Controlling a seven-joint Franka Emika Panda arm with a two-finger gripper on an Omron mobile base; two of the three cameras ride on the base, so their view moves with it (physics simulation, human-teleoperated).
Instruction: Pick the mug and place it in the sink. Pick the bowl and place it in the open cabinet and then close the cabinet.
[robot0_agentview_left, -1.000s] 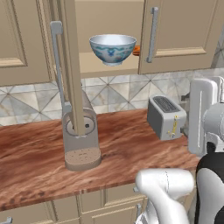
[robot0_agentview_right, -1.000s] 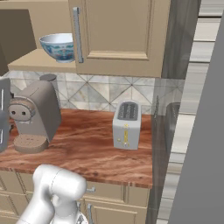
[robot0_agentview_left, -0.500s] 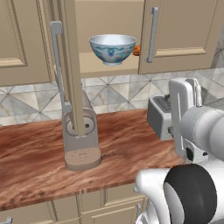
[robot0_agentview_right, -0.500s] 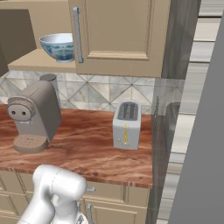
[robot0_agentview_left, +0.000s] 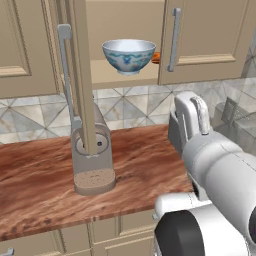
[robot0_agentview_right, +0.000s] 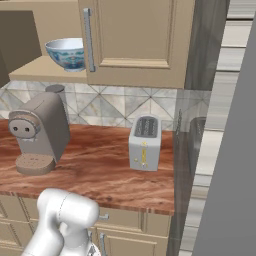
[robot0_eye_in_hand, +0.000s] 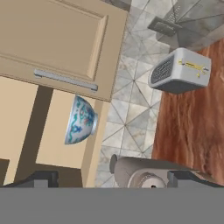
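Change: since half a second ago my arm swings further across the left base view, covering the toaster there; the bowl keeps its place.
Bowl: the bowl (robot0_agentview_left: 128, 55) sits upright on the bottom shelf of the open cabinet (robot0_agentview_left: 120, 77), near the front edge, with a small orange item (robot0_agentview_left: 156, 57) just beside it.
Cabinet: its left door (robot0_agentview_left: 81, 75) stands open, edge-on toward me; the right door (robot0_agentview_right: 140, 40) is shut, its silver bar handle (robot0_agentview_right: 89, 39) just in front of the bowl in the right base view.
Hand: my hand (robot0_eye_in_hand: 111, 181) points at the cabinet; two dark fingertips (robot0_eye_in_hand: 41, 179) stand spread well apart, with nothing between them.
Table: the table (robot0_agentview_right: 100, 170) carries a coffee machine (robot0_agentview_right: 37, 135) below the open cabinet and a toaster (robot0_agentview_right: 145, 142) well apart to its right.
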